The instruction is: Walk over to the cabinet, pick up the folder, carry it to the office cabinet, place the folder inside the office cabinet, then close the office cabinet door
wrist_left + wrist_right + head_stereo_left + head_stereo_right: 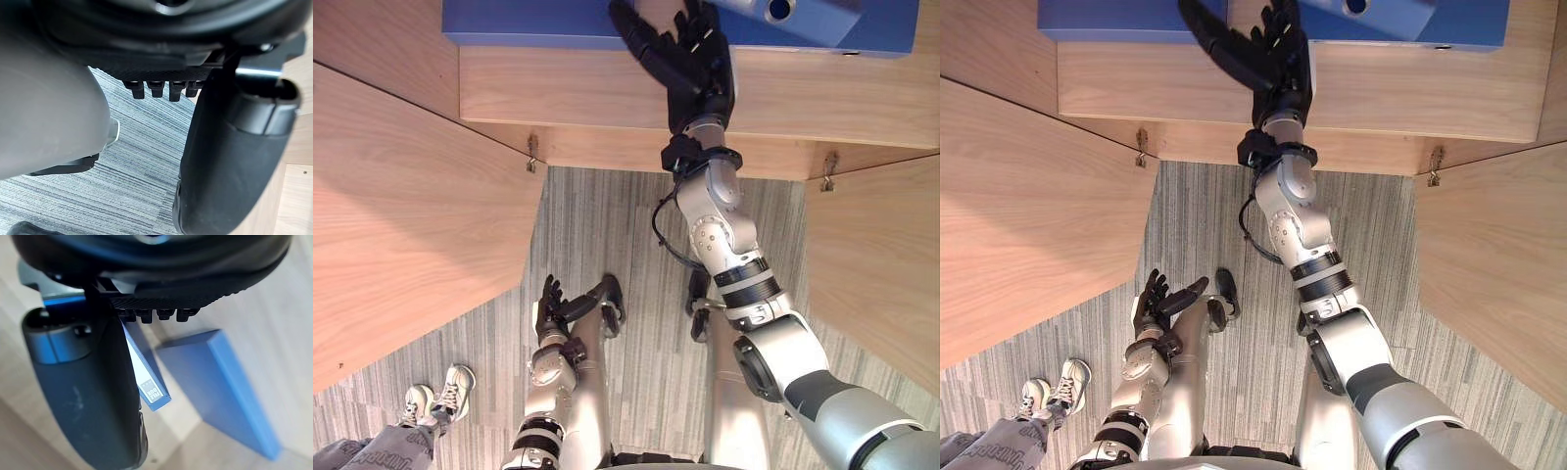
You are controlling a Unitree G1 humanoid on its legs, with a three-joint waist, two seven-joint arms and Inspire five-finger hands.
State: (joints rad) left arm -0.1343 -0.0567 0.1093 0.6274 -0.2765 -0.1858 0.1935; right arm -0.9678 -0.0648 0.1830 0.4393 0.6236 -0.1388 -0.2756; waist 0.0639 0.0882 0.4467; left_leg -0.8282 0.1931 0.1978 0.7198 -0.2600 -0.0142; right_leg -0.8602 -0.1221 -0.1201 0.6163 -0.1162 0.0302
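Three blue folders lie on the wooden cabinet shelf. One is flat at the left; another has a ring hole in its spine and sits at the right. My right hand is stretched out onto the shelf between them. Its fingers are straight and spread and its thumb points left. In the right wrist view a thin blue folder edge with a white label runs alongside the thumb, and a thicker blue folder lies beyond. My left hand hangs low at my side with relaxed fingers, holding nothing.
Both cabinet doors stand open, the left door and the right door flanking my arm. Grey striped carpet covers the floor below. A person's white shoes stand at the lower left.
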